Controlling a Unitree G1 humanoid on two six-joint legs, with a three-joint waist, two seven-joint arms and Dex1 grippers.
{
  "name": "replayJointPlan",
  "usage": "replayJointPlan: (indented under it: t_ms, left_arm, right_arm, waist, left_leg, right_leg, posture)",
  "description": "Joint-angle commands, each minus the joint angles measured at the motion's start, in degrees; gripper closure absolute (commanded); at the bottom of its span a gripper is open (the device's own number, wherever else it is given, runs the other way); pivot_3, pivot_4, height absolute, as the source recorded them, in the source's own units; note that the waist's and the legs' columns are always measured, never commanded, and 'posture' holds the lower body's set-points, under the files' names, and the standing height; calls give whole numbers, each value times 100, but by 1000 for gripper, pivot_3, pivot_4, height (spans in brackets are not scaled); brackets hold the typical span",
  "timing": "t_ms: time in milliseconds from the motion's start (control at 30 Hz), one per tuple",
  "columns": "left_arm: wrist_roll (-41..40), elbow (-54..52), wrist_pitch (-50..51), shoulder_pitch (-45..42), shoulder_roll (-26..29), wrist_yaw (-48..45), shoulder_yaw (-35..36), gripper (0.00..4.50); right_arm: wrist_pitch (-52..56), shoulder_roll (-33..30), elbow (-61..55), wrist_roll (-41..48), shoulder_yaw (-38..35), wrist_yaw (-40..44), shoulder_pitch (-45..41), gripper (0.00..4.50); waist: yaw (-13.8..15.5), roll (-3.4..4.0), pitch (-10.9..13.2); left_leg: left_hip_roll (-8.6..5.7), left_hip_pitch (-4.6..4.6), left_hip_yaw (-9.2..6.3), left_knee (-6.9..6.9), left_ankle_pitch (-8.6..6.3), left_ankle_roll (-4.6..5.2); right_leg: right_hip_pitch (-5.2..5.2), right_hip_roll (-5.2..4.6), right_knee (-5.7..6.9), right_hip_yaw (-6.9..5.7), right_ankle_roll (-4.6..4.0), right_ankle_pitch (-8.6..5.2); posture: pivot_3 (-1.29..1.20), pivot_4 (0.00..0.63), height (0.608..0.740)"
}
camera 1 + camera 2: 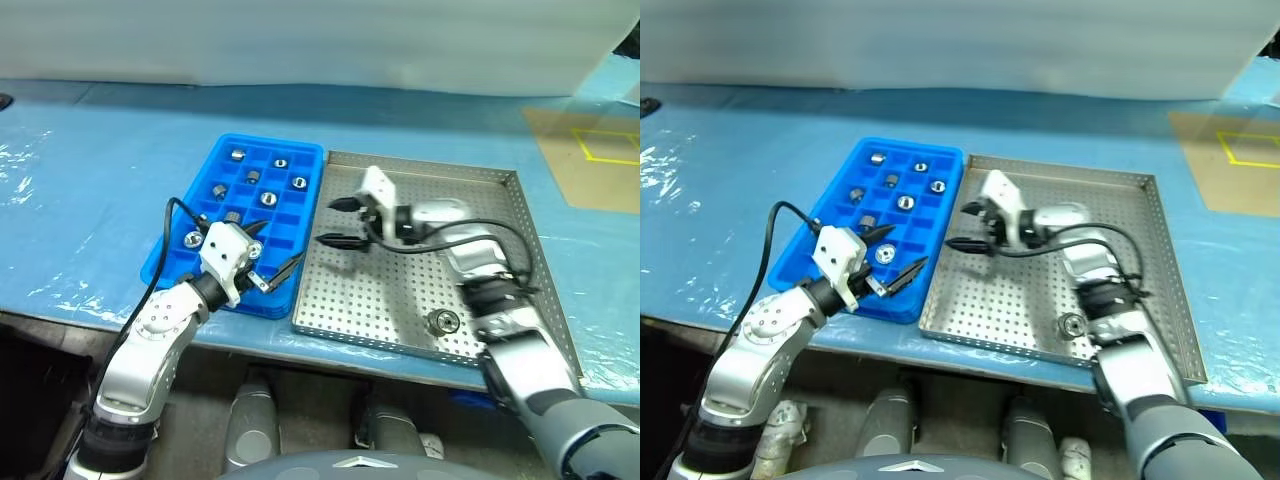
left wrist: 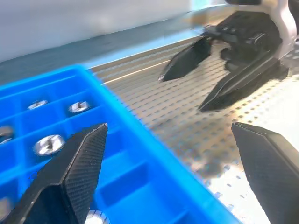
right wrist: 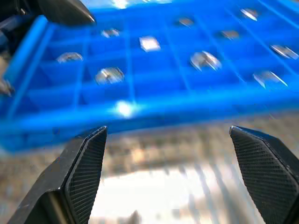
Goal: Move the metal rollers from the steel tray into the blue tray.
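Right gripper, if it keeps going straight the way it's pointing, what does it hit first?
Most likely the near wall of the blue tray; the right gripper points at it over the steel tray, though depth is uncertain.

1. Two trays are counted on the worktop (image 1: 90, 190): one blue tray (image 1: 222, 150) and one steel tray (image 1: 530, 250).
2. Nine metal rollers (image 1: 267, 198) can be made out in the compartments of the blue tray; part of that tray is covered by the left gripper (image 1: 272, 262), so the count cannot be taken as complete.
3. One metal roller is counted on the perforated floor of the steel tray, at its near edge.
4. Ten rollers are thus counted in all.
5. Two grippers are counted, the left gripper and the right gripper (image 1: 332, 222), each with two black fingers.
6. One yellow outline (image 1: 610, 145) is counted, on one brown sheet.
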Motion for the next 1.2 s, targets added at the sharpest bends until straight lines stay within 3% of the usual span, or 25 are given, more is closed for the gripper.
replayJointPlan:
  t_ms: [33, 200, 533, 900, 1167, 1200]
  left_arm:
    - [-166, 302, -277, -352, 50, -509, -187, 0]
    - [-295, 791, -460, -784, 13, -1154, -479, 0]
    - [94, 1951, -1115, -1539, -258, -1502, -895, 0]
    - [160, 1706, -1131, -1292, -341, -1443, -1035, 0]
    - [147, 1633, -1089, -1278, -253, -1382, -953, 0]
    - [151, 1609, -1086, -1265, -239, -1370, -941, 0]
  right_arm:
    - [537, -666, -666, 255, -534, -103, 183, 166]
    - [906, -1333, -569, 169, -803, -462, 492, 166]
    - [1452, -935, 286, 281, -1055, -1510, 466, 166]
    - [481, -645, 1693, -289, -631, -2108, 312, 166]
    - [453, -648, 1620, -185, -598, -1891, 146, 2689]
    - [411, -656, 1539, -220, -565, -1882, 128, 2703]
  waist:
    - [-129, 0, 0]
    - [-298, 0, -1]
    - [-426, 2, -2]
    - [-417, 0, -3]
    - [-435, 0, -3]
    - [-441, 0, -3]
  left_leg:
    - [1, 6, 2, -1, 0, 0]
    - [1, 29, 10, -3, -1, 3]
    - [0, 43, 19, 5, -14, 28]
    - [-1, 53, 22, 12, -18, 34]
    - [-1, 115, 22, -5, -18, 31]
    - [-1, 115, 22, -9, -19, 32]
  right_leg:
    - [1, 2, 2, 3, 0, 0]
    - [14, 4, 2, 12, -2, -1]
    - [23, 5, 6, 24, -4, 0]
    - [37, -1, 4, 23, -5, 0]
    - [95, 0, -9, 23, -5, -1]
    - [94, 2, -13, 23, -6, -2]
  posture:
    - [-73, 150, 740]
    - [-117, 150, 740]
    - [-117, 150, 740]
    - [-86, 150, 740]
    - [-74, 150, 740]
    - [-72, 150, 740]
